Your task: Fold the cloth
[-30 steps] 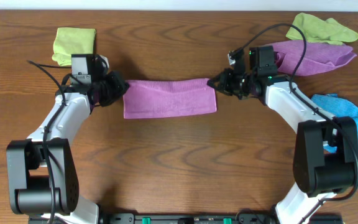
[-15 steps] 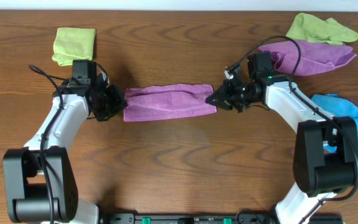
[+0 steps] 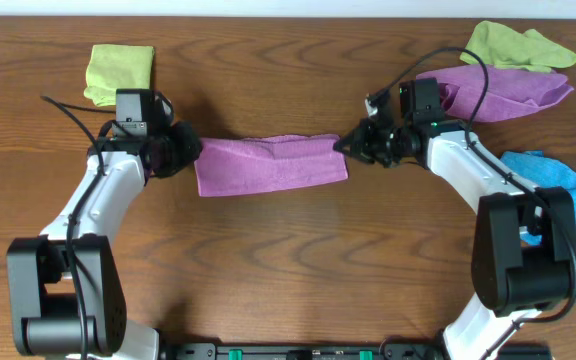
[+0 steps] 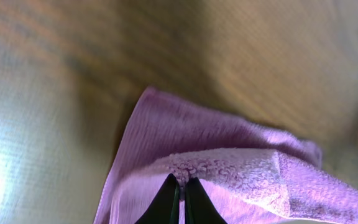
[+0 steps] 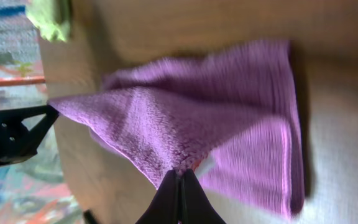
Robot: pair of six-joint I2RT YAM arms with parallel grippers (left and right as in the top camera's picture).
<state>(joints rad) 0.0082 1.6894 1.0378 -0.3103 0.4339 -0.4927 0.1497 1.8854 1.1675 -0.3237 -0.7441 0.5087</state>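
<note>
We have the left gripper (image 3: 194, 153) and right gripper (image 3: 341, 146) each pinched tight on opposite ends of the cloth (image 3: 271, 165), on the table (image 3: 268, 260) between them, likely stretching its raised layer so the fold lands flat.

You have the cloth (image 3: 271, 164) resting across the middle of the table (image 3: 288, 270), stretched left to right between your grippers. Your left gripper (image 3: 195, 154) grips its left end and your right gripper (image 3: 344, 146) its right end. Behind the left gripper, toward the far left corner, lies a second cloth (image 3: 120, 70), well apart. At the far right corner a third cloth (image 3: 516, 45) touches a fourth cloth (image 3: 513, 92) just in front of it. A fifth cloth (image 3: 560, 178) lies nearer you at the right edge, partly under the right arm (image 3: 468, 165).
</note>
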